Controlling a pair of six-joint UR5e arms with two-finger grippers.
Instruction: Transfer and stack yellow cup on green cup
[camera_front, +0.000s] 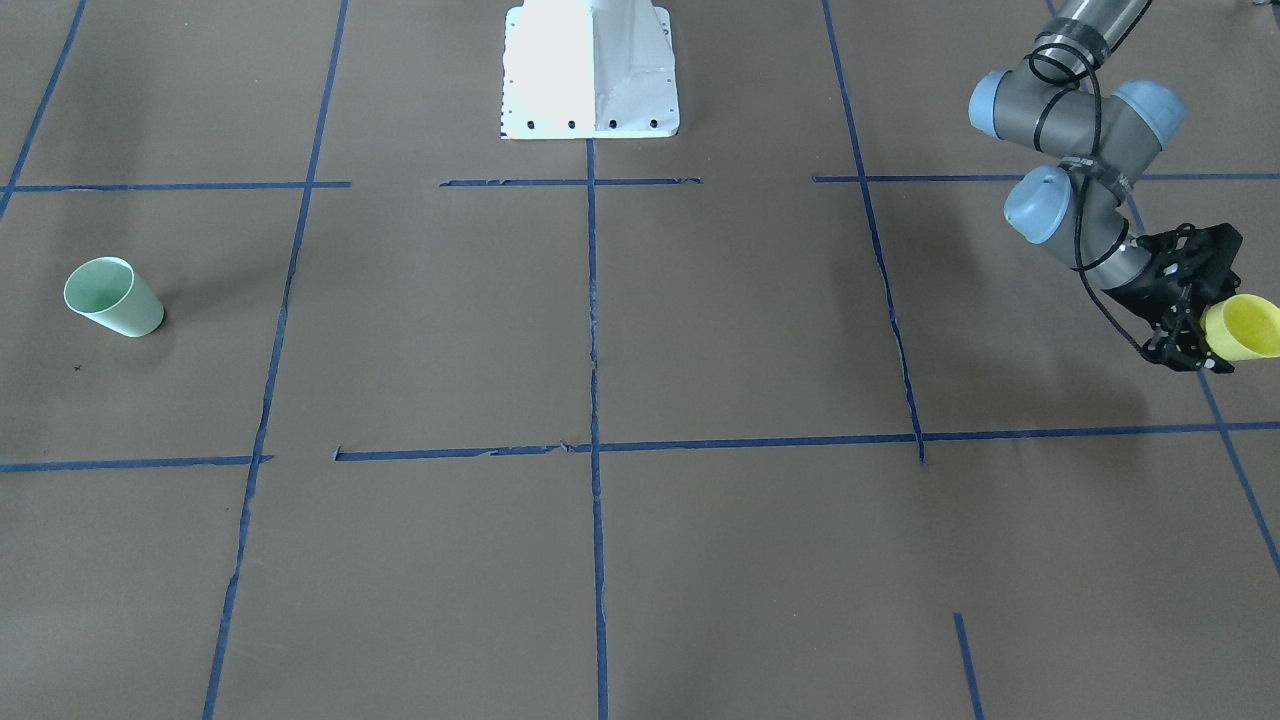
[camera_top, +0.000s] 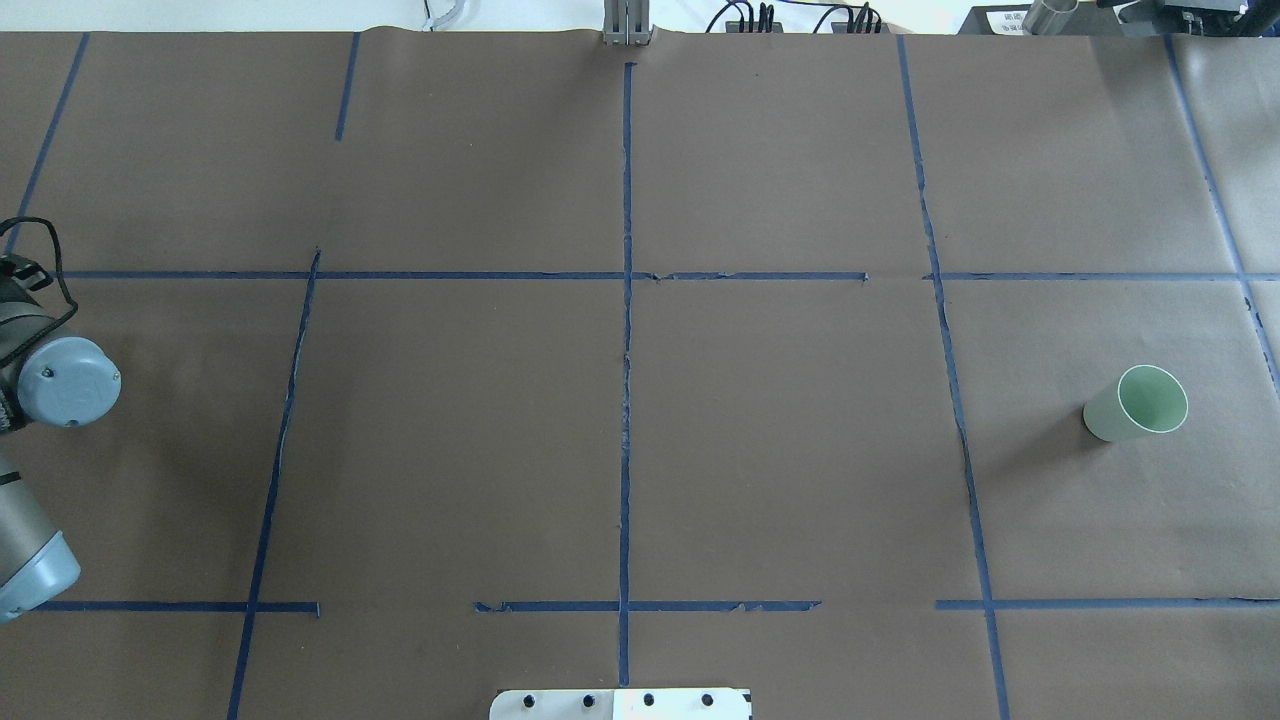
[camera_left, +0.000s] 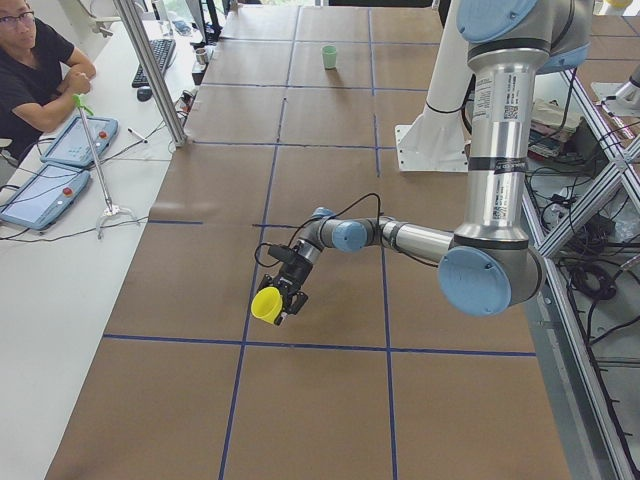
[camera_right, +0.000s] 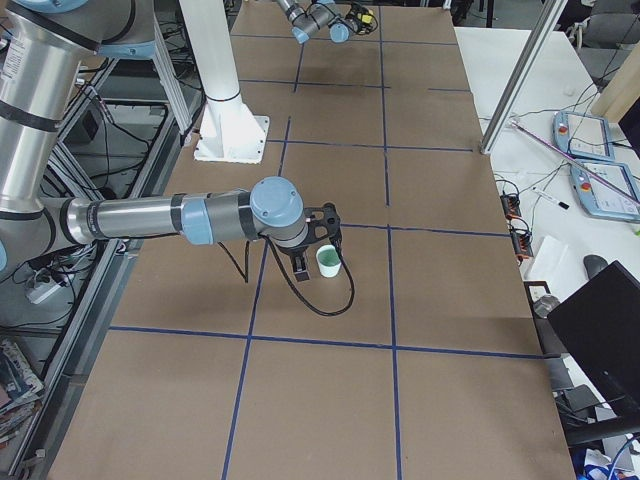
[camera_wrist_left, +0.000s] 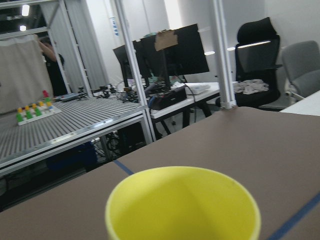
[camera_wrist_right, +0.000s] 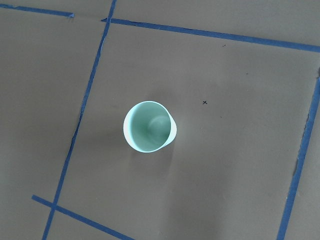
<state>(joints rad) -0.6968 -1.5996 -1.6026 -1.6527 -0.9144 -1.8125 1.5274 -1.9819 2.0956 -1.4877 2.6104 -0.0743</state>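
The yellow cup (camera_front: 1245, 328) is held off the table, tilted on its side, in my left gripper (camera_front: 1200, 335), which is shut on it near the table's left end. It also shows in the exterior left view (camera_left: 266, 305), and its open rim fills the bottom of the left wrist view (camera_wrist_left: 182, 205). The green cup (camera_front: 112, 297) stands upright on the brown table at the far right end (camera_top: 1137, 403). The right wrist view looks straight down into it (camera_wrist_right: 149, 126). My right gripper (camera_right: 315, 248) hangs above the green cup; it is open.
The white robot base (camera_front: 590, 70) stands at the middle of the table's near edge. Blue tape lines (camera_top: 626, 350) divide the brown table. An operator (camera_left: 30, 70) sits at a side table with teach pendants (camera_left: 75, 140).
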